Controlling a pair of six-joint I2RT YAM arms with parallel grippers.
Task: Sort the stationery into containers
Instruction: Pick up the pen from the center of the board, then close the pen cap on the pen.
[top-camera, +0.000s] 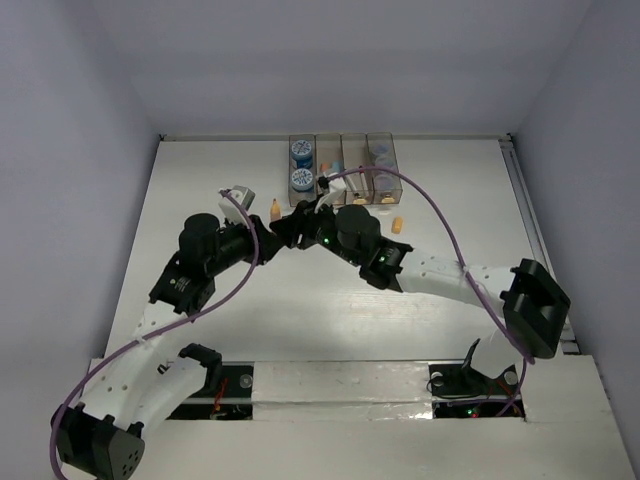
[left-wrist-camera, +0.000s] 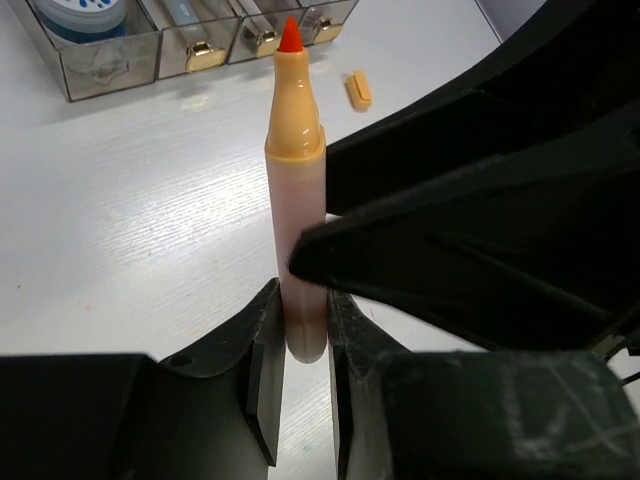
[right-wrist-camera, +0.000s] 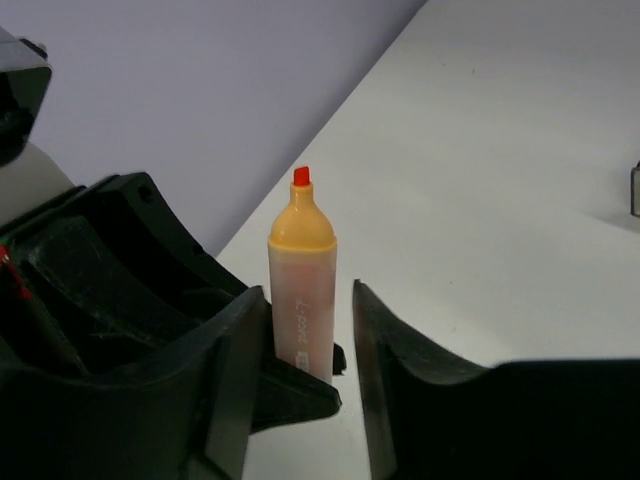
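Clamping the marker (left-wrist-camera: 296, 200) at its base, the left hand (left-wrist-camera: 302, 335) holds something likely light, stiff, slick; the right hand (right-wrist-camera: 308, 300) flanks it, slightly parted.

White table (top-camera: 200, 180), faint wood grain; pale grey walls (top-camera: 70, 150) on three sides; rail (top-camera: 530, 215) along right edge.

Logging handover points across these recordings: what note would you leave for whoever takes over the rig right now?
Grippers: the left gripper is shut on the uncapped orange highlighter. The right gripper has its jaws apart around the same pen, with a gap on one side.
Things: an orange cap, likely the pen's, lies loose on the table near the bins.
Done: blue-topped rolls are binned.
Left: bin the highlighter and the cap.
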